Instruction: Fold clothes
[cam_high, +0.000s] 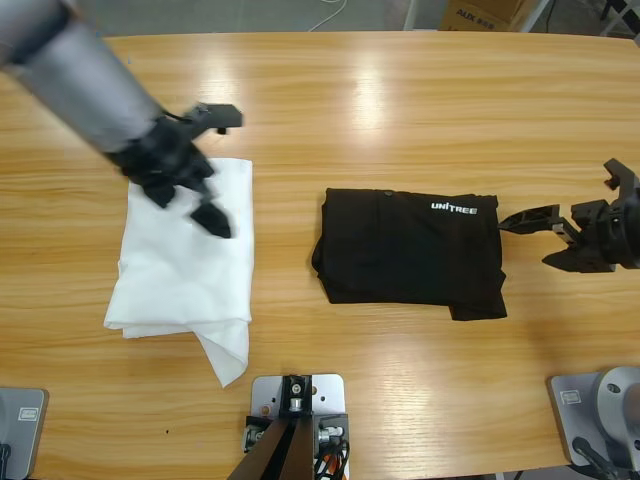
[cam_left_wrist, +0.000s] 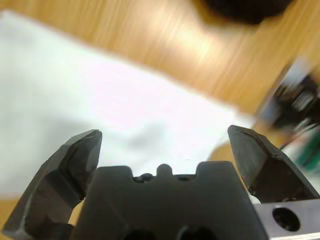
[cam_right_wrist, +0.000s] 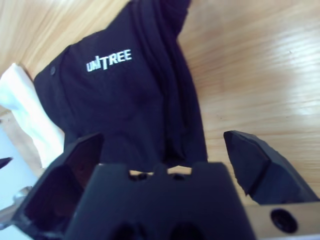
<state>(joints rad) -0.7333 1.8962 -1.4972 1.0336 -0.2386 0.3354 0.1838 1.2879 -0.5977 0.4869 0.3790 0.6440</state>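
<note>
The black T-shirt (cam_high: 410, 245) lies folded into a rectangle right of the table's middle, with white "UNITREE" lettering near its upper right corner. My right gripper (cam_high: 522, 243) is open just off the shirt's right edge, low over the table. In the right wrist view the shirt (cam_right_wrist: 125, 100) fills the space ahead of the open right gripper (cam_right_wrist: 162, 136), with nothing between its jaws. My left gripper (cam_high: 232, 175) hangs open over a white garment (cam_high: 185, 265). Below the empty left gripper (cam_left_wrist: 165, 132), the left wrist view shows that white garment (cam_left_wrist: 100, 100).
The white garment is loosely folded at the table's left, one corner trailing toward the front edge. Bare wooden table (cam_high: 380, 120) shows between and behind the two garments. A cardboard box (cam_high: 485, 12) stands beyond the far edge.
</note>
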